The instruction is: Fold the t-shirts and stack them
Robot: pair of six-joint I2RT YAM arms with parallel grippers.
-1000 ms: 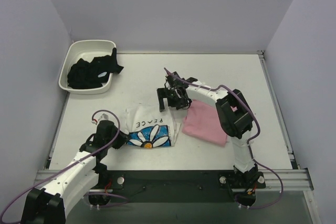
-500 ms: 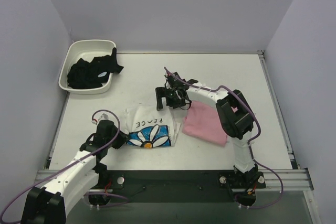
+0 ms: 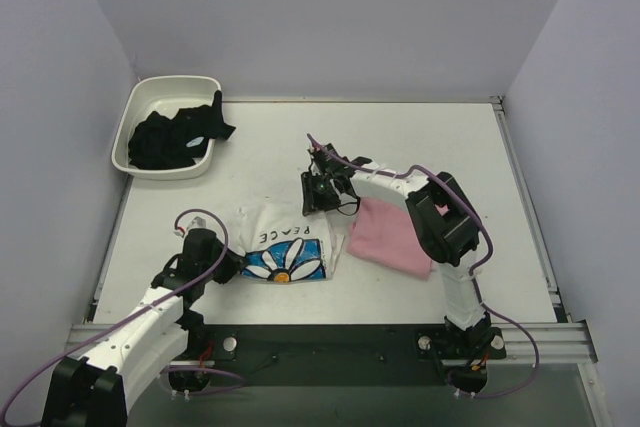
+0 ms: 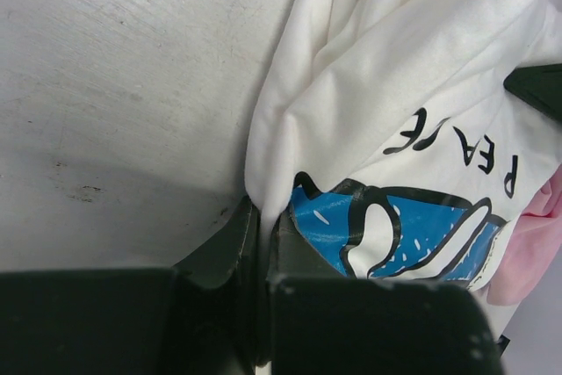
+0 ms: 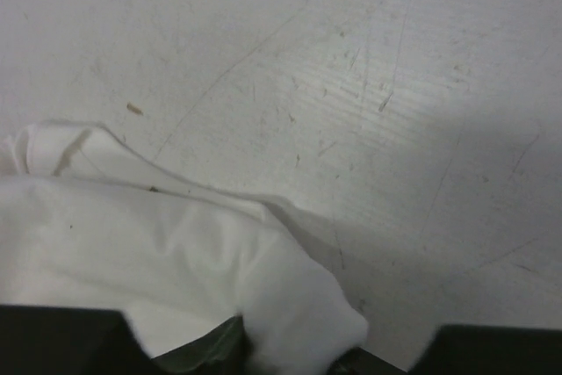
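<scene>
White daisy-print tee (image 3: 287,247), plain pink tee (image 3: 395,234)

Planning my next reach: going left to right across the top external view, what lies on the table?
White plastic tub holding black clothes → white cotton t-shirt with blue daisy print → plain pink t-shirt.

Scuffed white table (image 3: 420,137), lilac walls (image 3: 330,17)
</scene>
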